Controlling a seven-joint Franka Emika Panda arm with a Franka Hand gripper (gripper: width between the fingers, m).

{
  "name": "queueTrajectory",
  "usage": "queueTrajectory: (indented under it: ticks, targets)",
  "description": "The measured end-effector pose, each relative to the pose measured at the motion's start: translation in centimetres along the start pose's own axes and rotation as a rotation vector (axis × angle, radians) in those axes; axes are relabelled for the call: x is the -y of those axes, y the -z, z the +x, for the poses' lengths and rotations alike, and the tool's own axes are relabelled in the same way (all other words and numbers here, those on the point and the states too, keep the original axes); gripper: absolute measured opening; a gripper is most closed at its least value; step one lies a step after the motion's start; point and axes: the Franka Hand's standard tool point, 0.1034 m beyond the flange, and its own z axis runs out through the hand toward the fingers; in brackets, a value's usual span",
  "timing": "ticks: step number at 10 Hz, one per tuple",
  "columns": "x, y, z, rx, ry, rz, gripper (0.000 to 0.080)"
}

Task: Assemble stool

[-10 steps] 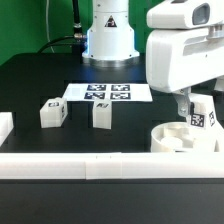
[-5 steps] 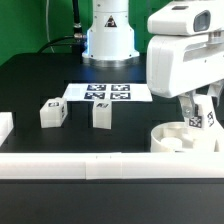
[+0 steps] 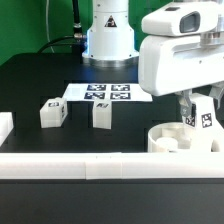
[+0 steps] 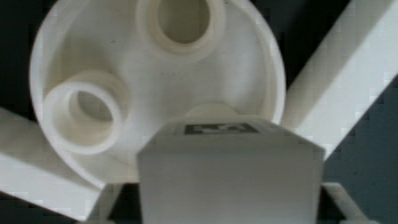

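The round white seat lies at the exterior view's right, against the front rail, sockets up. My gripper hangs just above its right side, shut on a white tagged leg. In the wrist view the leg fills the space between my fingers, and the seat with two round sockets lies below it. Two more legs lie on the table: one at the exterior view's left and one near the middle.
The marker board lies behind the loose legs, in front of the robot base. A long white rail runs along the front edge. A white block sits at the exterior view's left edge.
The arm and the held leg have shifted slightly toward the exterior view's left, staying over the seat. The loose legs have not moved.
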Motion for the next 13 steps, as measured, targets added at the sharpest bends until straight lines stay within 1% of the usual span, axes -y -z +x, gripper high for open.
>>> queueTrajectory:
  ticks: [1, 3, 4, 7, 8, 11, 13]
  targets:
    - [0.0, 0.0, 0.0, 0.000, -0.045, 0.000, 0.0337]
    - [0.8, -0.1, 0.3, -0.006, -0.336, 0.002, 0.0337]
    - [0.9, -0.1, 0.4, -0.006, -0.444, 0.002, 0.0337]
    - [1.2, -0.2, 0.5, -0.013, -0.907, 0.004, 0.0337]
    - [1.2, -0.2, 0.5, -0.014, -1.001, 0.004, 0.0337]
    - [1.2, -0.1, 0.5, -0.014, -1.154, 0.007, 0.0337]
    - [1.2, -0.1, 0.6, -0.012, -1.301, 0.015, 0.0337]
